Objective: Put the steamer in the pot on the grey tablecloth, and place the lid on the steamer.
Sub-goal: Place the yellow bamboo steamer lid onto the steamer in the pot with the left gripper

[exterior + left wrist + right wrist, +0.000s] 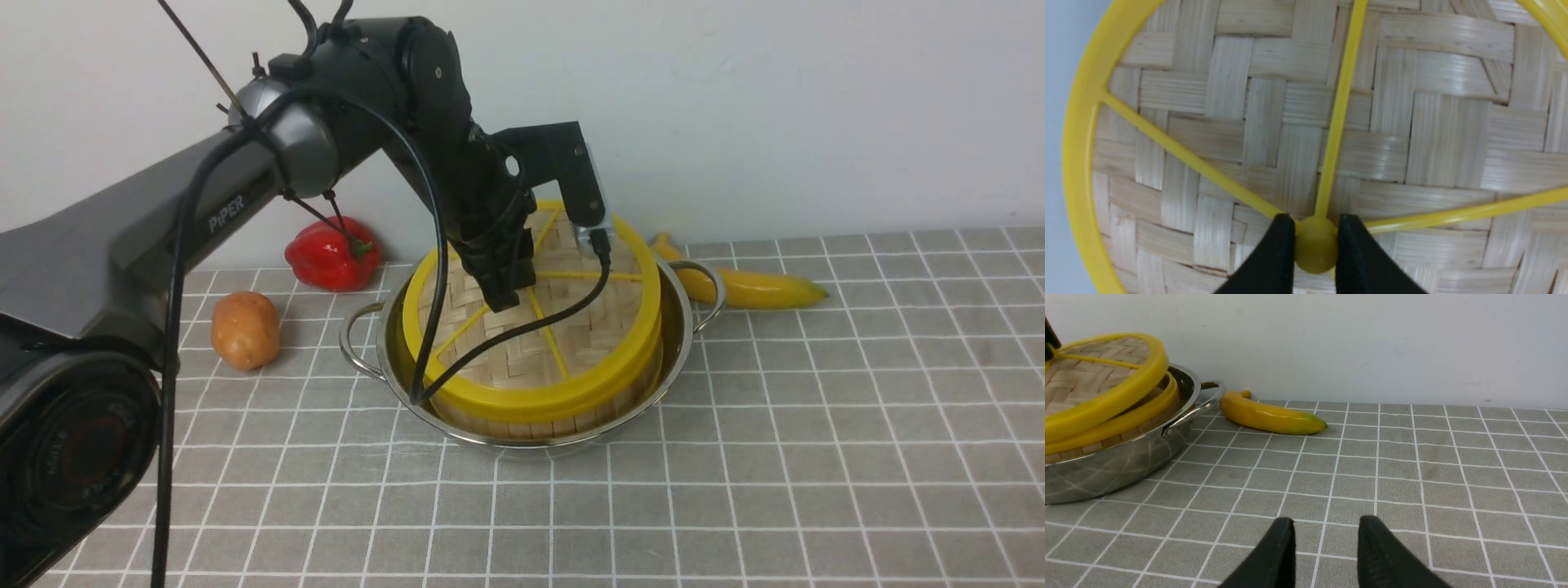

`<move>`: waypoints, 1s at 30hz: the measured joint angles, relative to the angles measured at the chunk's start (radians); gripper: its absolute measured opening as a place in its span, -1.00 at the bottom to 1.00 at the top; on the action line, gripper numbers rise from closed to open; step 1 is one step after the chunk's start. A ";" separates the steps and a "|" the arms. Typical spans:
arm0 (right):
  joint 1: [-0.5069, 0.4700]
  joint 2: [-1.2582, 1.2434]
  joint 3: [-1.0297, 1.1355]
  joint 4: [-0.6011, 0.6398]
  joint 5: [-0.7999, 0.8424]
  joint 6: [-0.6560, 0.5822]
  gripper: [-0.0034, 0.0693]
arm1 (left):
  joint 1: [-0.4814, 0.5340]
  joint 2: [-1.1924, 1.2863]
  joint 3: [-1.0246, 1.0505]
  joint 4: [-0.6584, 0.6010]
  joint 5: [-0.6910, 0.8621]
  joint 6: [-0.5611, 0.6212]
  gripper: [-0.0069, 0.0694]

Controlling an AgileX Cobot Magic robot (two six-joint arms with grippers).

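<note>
The shiny pot (679,343) stands on the grey tablecloth (816,425), and the steamer (531,425) sits inside it, only its slatted side showing. Tilted above the steamer is the woven lid (571,335), its far edge raised and its near edge low over the steamer's rim. My left gripper (502,298) is shut on the lid's yellow centre knob (1315,249), one black finger on each side. In the right wrist view the lid (1098,375), steamer (1126,424) and pot (1126,461) sit off to one side. My right gripper (1325,522) hangs open over bare cloth.
A red pepper (331,255) and a potato (245,329) lie left of the pot. A banana (751,286) lies behind its right handle, against the white wall. The left arm's cable droops across the lid.
</note>
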 joint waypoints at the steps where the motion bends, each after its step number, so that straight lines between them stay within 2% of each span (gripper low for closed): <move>1: 0.000 0.000 0.000 0.000 0.000 0.000 -0.24 | 0.000 0.000 0.000 0.000 -0.001 0.000 -0.51; 17: 0.000 0.000 0.000 0.000 0.000 0.000 -0.24 | 0.000 0.000 0.000 0.000 -0.003 -0.006 -0.49; 21: 0.000 0.000 0.000 0.000 0.000 0.000 -0.24 | 0.000 0.000 0.000 0.000 -0.007 -0.024 -0.34; 26: 0.000 0.000 0.000 0.000 0.000 0.000 -0.24 | 0.000 0.000 0.000 0.000 -0.007 -0.041 0.05; 30: 0.000 0.000 0.000 0.000 0.000 0.000 -0.24 | 0.000 0.000 0.000 0.000 -0.009 -0.048 0.15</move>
